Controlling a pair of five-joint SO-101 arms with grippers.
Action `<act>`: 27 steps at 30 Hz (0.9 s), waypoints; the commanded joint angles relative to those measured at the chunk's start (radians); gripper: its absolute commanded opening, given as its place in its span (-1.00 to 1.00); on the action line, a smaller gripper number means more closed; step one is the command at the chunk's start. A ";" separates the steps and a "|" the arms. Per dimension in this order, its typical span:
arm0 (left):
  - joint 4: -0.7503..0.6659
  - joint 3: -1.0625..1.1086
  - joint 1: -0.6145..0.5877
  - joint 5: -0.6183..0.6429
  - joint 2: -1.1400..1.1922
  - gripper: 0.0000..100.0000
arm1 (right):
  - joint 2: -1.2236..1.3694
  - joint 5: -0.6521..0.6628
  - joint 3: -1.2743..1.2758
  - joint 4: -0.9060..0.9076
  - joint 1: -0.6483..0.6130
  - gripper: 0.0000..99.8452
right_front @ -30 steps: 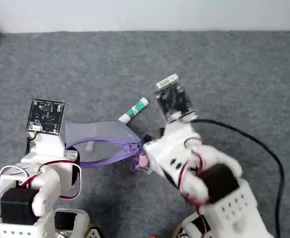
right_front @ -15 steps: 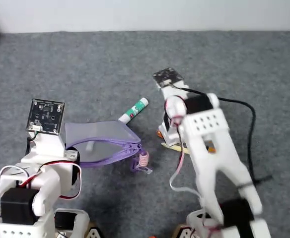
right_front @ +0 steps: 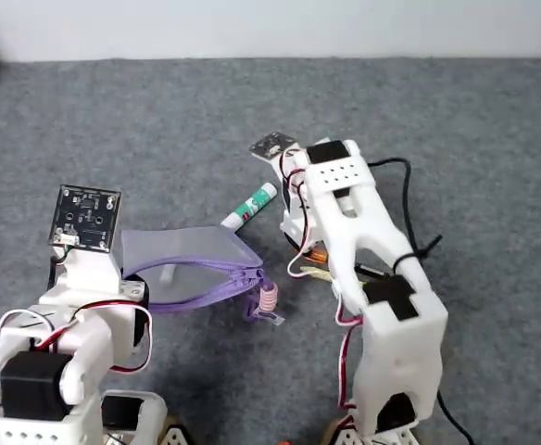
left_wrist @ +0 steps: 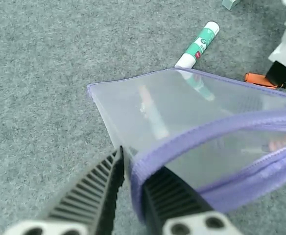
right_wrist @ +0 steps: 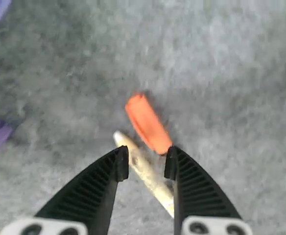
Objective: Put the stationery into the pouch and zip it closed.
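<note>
R hand (right_wrist: 145, 159), narrowly open, sits over orange pen (right_wrist: 148, 125) & cream pen (right_wrist: 148, 177) mid-frame: may nip both. L hand (left_wrist: 130, 164) pinches pouch (left_wrist: 192, 112).

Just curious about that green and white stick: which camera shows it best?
The left wrist view: the glue stick lies close, its green band and white ends plain, by the pouch. The high view shows it smaller, at the pouch's far edge.

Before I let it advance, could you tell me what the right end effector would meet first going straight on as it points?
Probably the cream stick, which lies between the open fingers of the right end effector, then the orange pen just beyond. Depth is unclear, and grey carpet lies underneath.
</note>
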 commanded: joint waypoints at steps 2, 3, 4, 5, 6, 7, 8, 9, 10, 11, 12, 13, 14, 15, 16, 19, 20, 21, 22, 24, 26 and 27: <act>-0.015 -0.001 -0.003 0.011 0.003 -0.97 | 0.047 0.040 -0.087 -0.012 -0.004 -0.75; -0.015 -0.001 -0.003 0.011 0.003 -0.97 | 0.059 0.048 -0.089 -0.027 -0.005 -0.75; -0.015 -0.001 -0.003 0.011 0.003 -0.97 | 0.070 0.057 -0.089 -0.047 -0.005 -0.75; -0.015 -0.001 -0.003 0.011 0.003 -0.97 | 0.079 0.064 -0.089 -0.064 -0.005 -0.75; -0.015 -0.001 -0.003 0.011 0.003 -0.97 | 0.090 0.075 -0.089 -0.071 -0.005 -0.75; -0.015 -0.001 -0.003 0.011 0.003 -0.97 | 0.101 0.083 -0.089 -0.074 -0.005 -0.75; -0.015 -0.001 -0.003 0.011 0.003 -0.97 | 0.113 0.087 -0.089 -0.077 -0.007 -0.75; -0.015 -0.001 -0.003 0.011 0.003 -0.97 | 0.122 0.087 -0.089 -0.077 -0.008 -0.75; -0.015 -0.001 -0.003 0.011 0.003 -0.97 | 0.134 0.087 -0.089 -0.079 -0.008 -0.75; -0.015 -0.001 -0.003 0.011 0.003 -0.97 | 0.147 0.089 -0.089 -0.081 -0.008 -0.75; -0.015 -0.001 -0.003 0.011 0.003 -0.97 | 0.160 0.089 -0.089 -0.081 -0.008 -0.75; -0.017 -0.001 -0.003 0.011 0.003 -0.97 | 0.173 0.089 -0.089 -0.081 -0.008 -0.75; -0.017 -0.001 -0.003 0.011 0.003 -0.97 | 0.183 0.089 -0.089 -0.081 -0.008 -0.75; -0.017 -0.001 -0.003 0.011 0.003 -0.97 | 0.193 0.089 -0.089 -0.079 -0.008 -0.75; -0.017 -0.001 -0.003 0.011 0.003 -0.97 | 0.199 0.089 -0.089 -0.079 -0.008 -0.76; -0.017 -0.001 -0.003 0.011 0.003 -0.97 | 0.205 0.089 -0.089 -0.079 -0.005 -0.82; -0.017 -0.001 -0.003 0.011 0.003 -0.97 | 0.205 0.089 -0.091 -0.079 -0.005 -0.89; -0.017 -0.001 -0.003 0.011 0.003 -0.97 | 0.203 0.089 -0.094 -0.079 -0.005 -0.98; -0.017 -0.001 -0.003 0.011 0.003 -0.97 | 0.202 0.089 -0.095 -0.079 -0.004 -0.99; -0.017 -0.001 -0.003 0.011 0.003 -0.97 | 0.180 0.089 -0.095 -0.079 -0.002 -0.95; -0.017 -0.001 -0.003 0.011 0.003 -0.97 | 0.153 0.089 -0.095 -0.079 -0.002 -0.99; -0.017 -0.001 -0.003 0.011 0.003 -0.97 | 0.137 0.089 -0.095 -0.079 -0.002 -0.98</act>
